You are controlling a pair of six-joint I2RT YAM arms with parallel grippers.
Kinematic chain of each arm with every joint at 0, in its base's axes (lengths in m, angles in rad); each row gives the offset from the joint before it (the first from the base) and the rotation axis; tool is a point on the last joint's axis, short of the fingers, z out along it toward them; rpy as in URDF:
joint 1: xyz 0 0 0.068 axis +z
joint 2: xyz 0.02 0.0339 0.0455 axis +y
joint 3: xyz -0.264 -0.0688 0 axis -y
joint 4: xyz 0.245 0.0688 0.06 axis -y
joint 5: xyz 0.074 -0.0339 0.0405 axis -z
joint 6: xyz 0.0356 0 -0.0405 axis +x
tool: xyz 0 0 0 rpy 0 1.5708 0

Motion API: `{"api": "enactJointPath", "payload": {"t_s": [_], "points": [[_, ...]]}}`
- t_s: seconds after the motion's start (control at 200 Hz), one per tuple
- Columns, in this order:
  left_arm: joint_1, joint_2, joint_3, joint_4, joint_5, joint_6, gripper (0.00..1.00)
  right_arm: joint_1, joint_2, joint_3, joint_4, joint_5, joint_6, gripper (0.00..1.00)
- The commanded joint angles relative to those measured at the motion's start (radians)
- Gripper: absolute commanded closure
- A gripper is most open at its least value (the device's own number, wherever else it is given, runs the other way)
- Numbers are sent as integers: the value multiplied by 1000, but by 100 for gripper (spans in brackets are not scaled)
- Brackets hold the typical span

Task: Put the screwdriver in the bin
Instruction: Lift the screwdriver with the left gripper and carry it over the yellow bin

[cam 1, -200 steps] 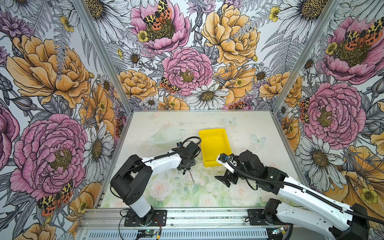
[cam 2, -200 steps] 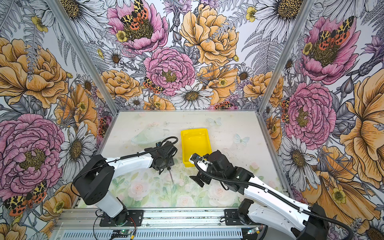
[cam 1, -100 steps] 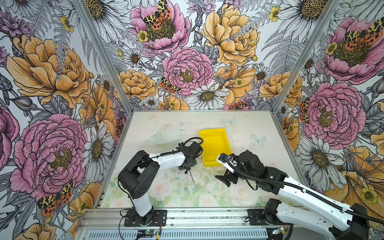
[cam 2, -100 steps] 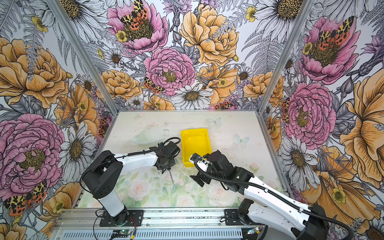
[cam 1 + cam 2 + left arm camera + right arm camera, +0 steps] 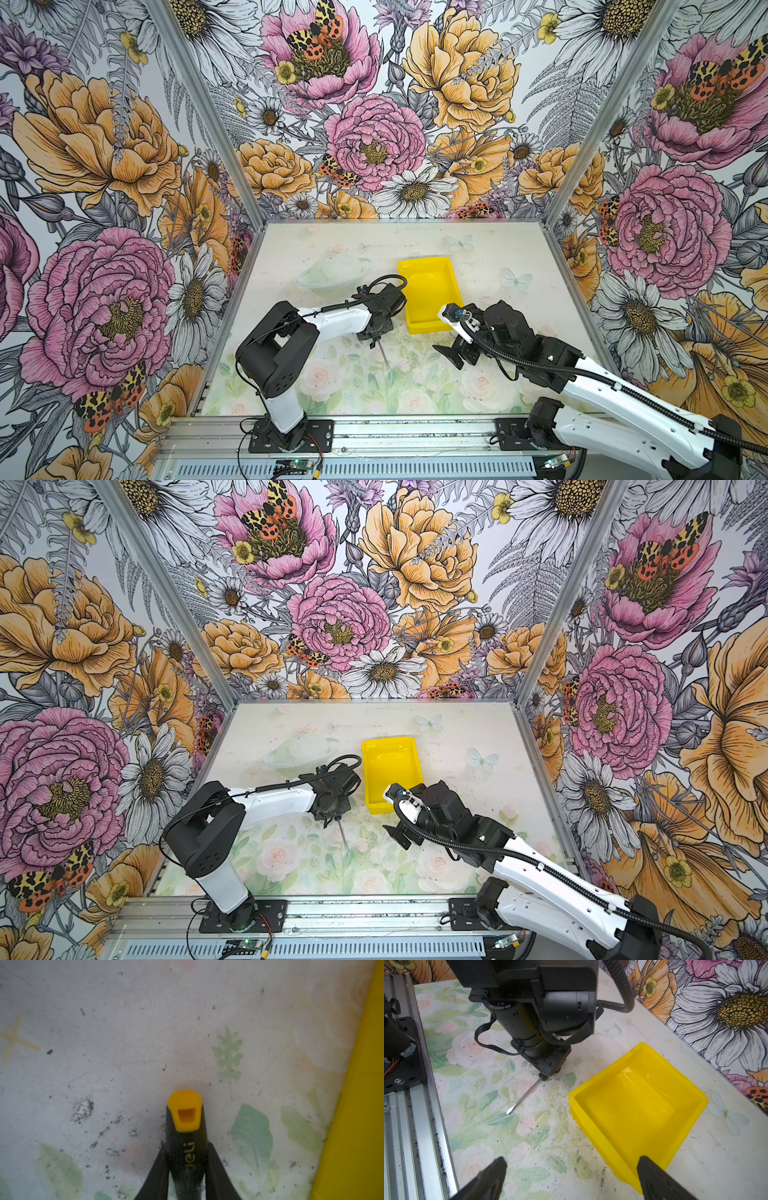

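Clearly the left gripper (image 5: 186,1151) pinches the screwdriver (image 5: 522,1095), seemingly on the table (image 5: 529,1147).

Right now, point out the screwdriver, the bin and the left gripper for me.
screwdriver (image 5: 523,1096): right wrist view, middle of metal shaft.
bin (image 5: 428,291): in a top view, bare inside floor.
left gripper (image 5: 187,1148): left wrist view, between fingertips.
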Motion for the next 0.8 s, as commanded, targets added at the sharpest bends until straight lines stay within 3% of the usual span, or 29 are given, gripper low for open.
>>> {"api": "enactJointPath", "payload": {"t_s": [0.0,0.796], "points": [[-6,-60,32,-38,-37,3,100,3,-29,10,-4,45,-3,1],[-14,-199,179,-118,-129,75,100,-2,-86,13,-10,104,3,0]]}}
